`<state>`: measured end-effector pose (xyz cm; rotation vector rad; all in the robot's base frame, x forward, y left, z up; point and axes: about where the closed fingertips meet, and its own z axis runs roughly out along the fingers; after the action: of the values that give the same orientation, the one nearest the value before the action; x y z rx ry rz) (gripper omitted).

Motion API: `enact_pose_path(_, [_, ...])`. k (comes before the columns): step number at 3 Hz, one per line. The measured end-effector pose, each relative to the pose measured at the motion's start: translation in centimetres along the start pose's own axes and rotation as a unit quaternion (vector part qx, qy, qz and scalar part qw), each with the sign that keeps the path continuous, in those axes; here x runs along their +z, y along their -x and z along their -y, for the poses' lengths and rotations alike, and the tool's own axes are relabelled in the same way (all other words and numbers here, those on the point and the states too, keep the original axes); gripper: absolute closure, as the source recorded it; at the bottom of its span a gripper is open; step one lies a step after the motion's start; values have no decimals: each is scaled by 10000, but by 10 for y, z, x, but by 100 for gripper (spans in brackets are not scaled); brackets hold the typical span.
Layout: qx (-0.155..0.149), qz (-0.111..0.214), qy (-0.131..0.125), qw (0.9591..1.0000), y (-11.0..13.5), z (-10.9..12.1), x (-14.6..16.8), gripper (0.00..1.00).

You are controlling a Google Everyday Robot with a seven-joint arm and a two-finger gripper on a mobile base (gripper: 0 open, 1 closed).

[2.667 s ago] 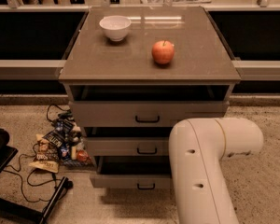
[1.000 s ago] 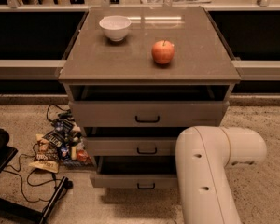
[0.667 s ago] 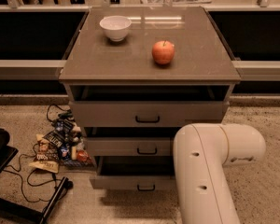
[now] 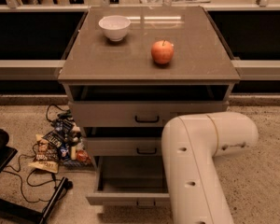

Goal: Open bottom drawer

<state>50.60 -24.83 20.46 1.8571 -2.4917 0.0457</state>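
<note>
While the smooth white arm (image 4: 192, 171) hides the gripper, the flat-fronted bottom drawer (image 4: 126, 199) stands pulled out.

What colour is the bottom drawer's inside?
Plain grey, in the camera view of the bottom drawer. The gripper is out of view; only the white arm shows.

Cabinet (image 4: 130, 64) is centred on the floor (image 4: 266, 181). On its top, bowl (image 4: 114, 27) is set rear left. Apple (image 4: 162, 52) is set right of it and nearer the front, apart from it. Below are stacked top drawer (image 4: 112, 114), middle drawer (image 4: 116, 147) and bottom drawer (image 4: 126, 199), the last pulled out furthest forward. Arm (image 4: 196, 162) is placed front right, covering the lower two drawers' right ends. Gripper is out of view. Snack packets (image 4: 56, 146) and cable (image 4: 23, 181) are spread on the floor left of the cabinet.
</note>
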Motion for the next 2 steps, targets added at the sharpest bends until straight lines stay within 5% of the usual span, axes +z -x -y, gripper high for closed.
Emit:
enact_pose_path(1, [4,-11,2,10000,0,-4,-1,85])
enact_pose_path(2, [4,-15,15,10000,-1,-5,0,62])
